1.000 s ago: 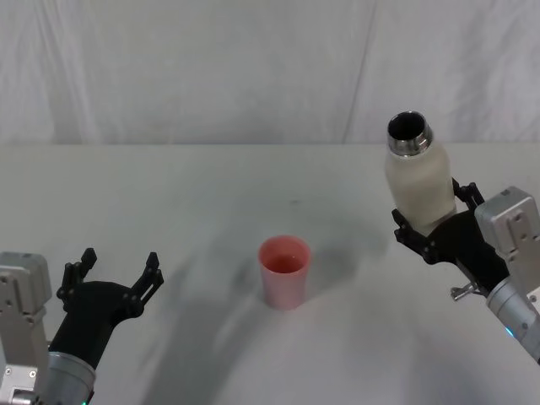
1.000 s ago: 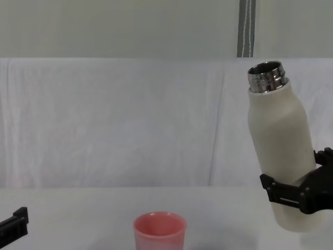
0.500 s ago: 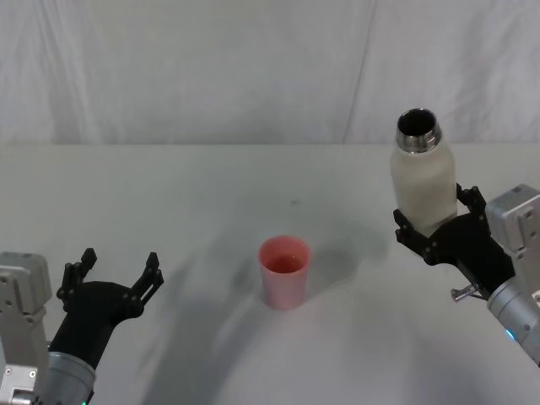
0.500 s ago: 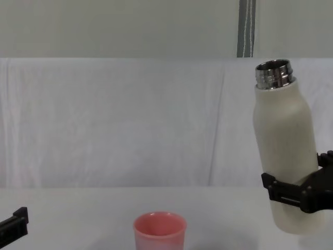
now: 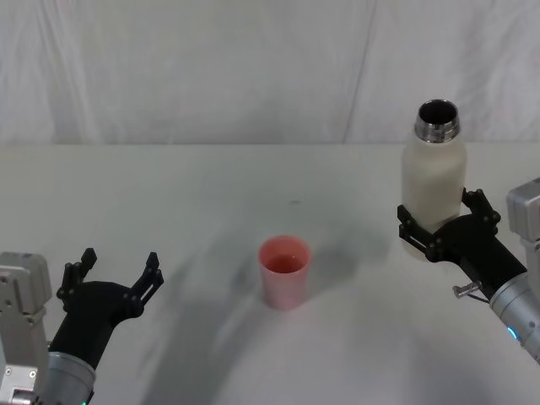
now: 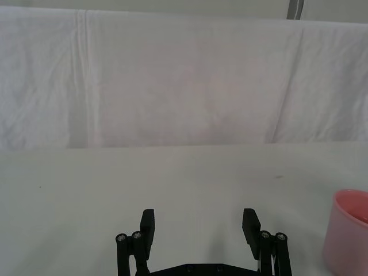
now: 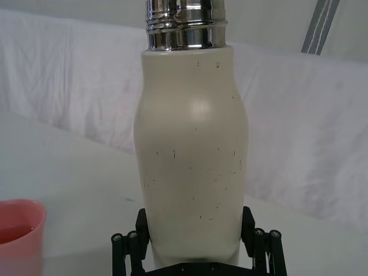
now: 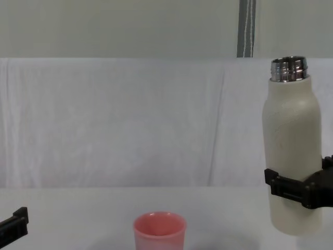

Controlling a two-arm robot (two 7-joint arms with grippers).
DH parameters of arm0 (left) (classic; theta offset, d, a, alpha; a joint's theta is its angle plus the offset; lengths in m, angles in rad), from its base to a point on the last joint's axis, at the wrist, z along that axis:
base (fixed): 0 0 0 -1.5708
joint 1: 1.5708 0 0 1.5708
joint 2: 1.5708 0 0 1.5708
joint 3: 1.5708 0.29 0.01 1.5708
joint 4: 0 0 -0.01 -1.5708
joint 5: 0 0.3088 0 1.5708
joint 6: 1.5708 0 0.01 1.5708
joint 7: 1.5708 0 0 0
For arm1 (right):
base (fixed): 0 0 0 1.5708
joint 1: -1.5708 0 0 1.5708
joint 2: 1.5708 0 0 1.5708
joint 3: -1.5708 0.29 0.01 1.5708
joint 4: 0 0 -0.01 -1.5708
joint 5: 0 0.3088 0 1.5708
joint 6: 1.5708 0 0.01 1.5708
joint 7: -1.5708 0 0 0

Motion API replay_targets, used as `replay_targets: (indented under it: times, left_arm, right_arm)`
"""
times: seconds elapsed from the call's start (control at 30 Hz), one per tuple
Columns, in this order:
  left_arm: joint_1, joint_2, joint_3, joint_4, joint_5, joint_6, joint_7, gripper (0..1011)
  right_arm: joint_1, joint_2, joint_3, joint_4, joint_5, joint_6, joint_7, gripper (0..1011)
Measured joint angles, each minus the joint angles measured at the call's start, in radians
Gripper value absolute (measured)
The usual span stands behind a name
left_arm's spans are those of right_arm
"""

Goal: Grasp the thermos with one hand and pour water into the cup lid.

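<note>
White cloth backs the desk point(image 5: 169, 211), where the pink cup lid holds water. Right end effector point(image 5: 445, 226) pinches the upright cream thermos point(image 5: 433, 181), steel neck uncapped; left end effector point(image 5: 114, 276) rests spread.

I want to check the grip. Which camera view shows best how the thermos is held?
The right wrist view: the thermos stands upright between both fingers of the right end effector, clamped low on its body. The head and chest views show the same grip from farther off.
</note>
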Motion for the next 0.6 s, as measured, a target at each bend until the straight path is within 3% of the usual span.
replay_targets:
  times: [0.27,0.6]
  left_arm:
    - [0.0,0.0,0.0,0.0,0.0,0.0,0.0,1001]
    - [0.0,0.0,0.0,0.0,0.0,0.0,0.0,1001]
  right_arm:
    - [-0.004,-0.001,0.0,0.002,0.061,0.012,0.019,957]
    - [-0.005,0.005,-0.014,0.008,0.098,0.019,0.026,957]
